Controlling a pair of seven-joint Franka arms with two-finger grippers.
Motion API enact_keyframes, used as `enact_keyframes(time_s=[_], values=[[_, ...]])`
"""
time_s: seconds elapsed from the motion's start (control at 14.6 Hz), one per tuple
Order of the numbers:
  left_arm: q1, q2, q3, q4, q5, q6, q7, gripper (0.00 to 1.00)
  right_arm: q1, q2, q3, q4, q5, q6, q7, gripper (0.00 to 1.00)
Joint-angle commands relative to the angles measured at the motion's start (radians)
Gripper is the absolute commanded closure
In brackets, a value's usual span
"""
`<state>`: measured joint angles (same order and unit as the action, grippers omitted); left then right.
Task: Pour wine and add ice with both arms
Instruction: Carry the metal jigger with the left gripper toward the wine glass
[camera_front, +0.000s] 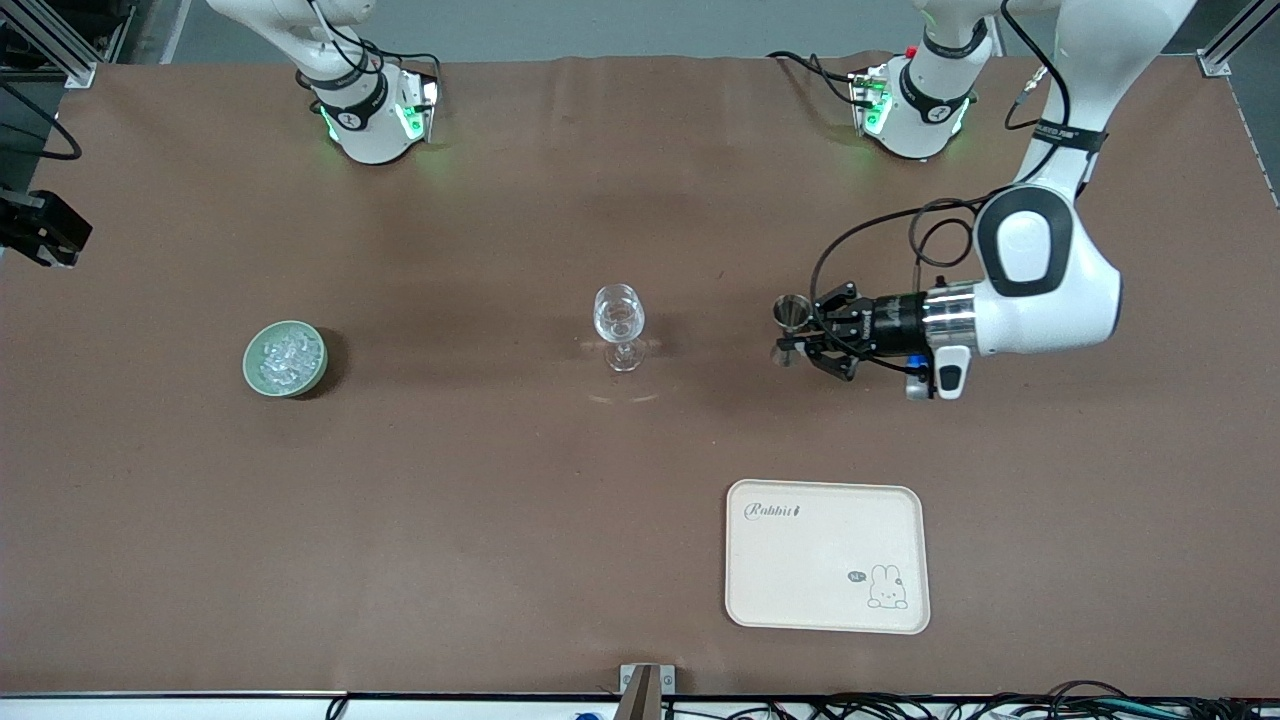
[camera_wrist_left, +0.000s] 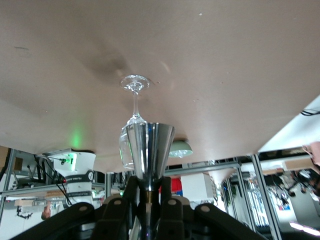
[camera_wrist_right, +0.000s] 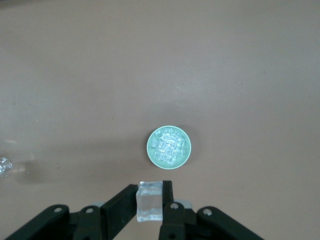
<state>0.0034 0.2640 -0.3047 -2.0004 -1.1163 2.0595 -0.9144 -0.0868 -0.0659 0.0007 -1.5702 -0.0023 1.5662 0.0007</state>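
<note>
A clear stemmed wine glass (camera_front: 619, 322) stands at the table's middle. My left gripper (camera_front: 805, 335) is shut on the waist of a steel jigger (camera_front: 792, 312), held upright beside the glass toward the left arm's end. In the left wrist view the jigger (camera_wrist_left: 149, 150) fills the space between the fingers (camera_wrist_left: 172, 200), with the glass (camera_wrist_left: 134, 117) past it. A green bowl (camera_front: 250, 372) holds a heap of ice (camera_front: 285, 357). My right gripper (camera_wrist_right: 150, 200) is shut on one ice cube (camera_wrist_right: 150, 202), high over the table near the bowl (camera_wrist_right: 151, 150). It is at the left edge of the front view.
A cream tray (camera_front: 826, 556) with a rabbit print lies nearer the front camera, toward the left arm's end. My right gripper (camera_front: 40, 230) shows at the table's edge at the right arm's end. Both arm bases (camera_front: 370, 120) stand along the back.
</note>
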Motion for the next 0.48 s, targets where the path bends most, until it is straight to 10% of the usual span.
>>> enact_keyframes(time_s=[0.0,0.41], values=[[0.009,-0.019,-0.086,-0.008,0.032,0.103,-0.078,1.0,-0.001,-0.002,-0.001,-0.002,0.018,0.008,0.013,0.96],[-0.006,0.041,-0.224,0.041,0.22,0.283,-0.272,1.0,0.001,-0.002,-0.001,-0.002,0.018,0.008,0.013,0.96]])
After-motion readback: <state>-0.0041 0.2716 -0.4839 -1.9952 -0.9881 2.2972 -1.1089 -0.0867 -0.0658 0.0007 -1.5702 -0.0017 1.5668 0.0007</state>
